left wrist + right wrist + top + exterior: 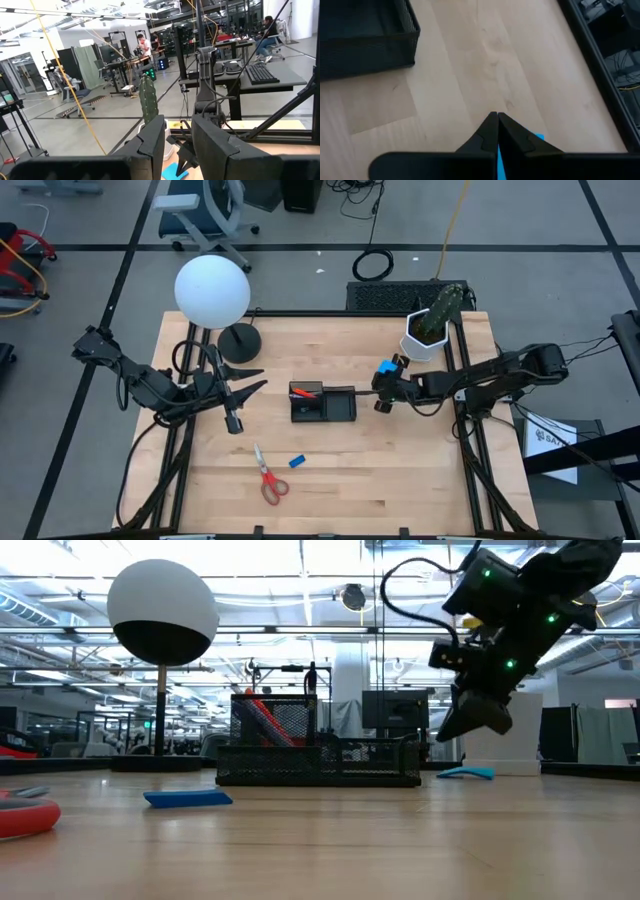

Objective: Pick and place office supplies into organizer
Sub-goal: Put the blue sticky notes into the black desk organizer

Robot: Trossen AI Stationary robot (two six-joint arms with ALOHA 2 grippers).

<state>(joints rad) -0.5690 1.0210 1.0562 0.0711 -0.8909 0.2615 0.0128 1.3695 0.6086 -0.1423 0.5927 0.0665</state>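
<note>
The right gripper (497, 118) has its fingers pressed together above the blue note pad (385, 367), right of centre in the high view. The left gripper (262, 377), fingers spread, hovers left of the black organizer (322, 404). Scissors (269, 476) and eraser (296, 461) lie lower on the pale wooden worktop (400, 470). Grey floor surrounds it.
</note>
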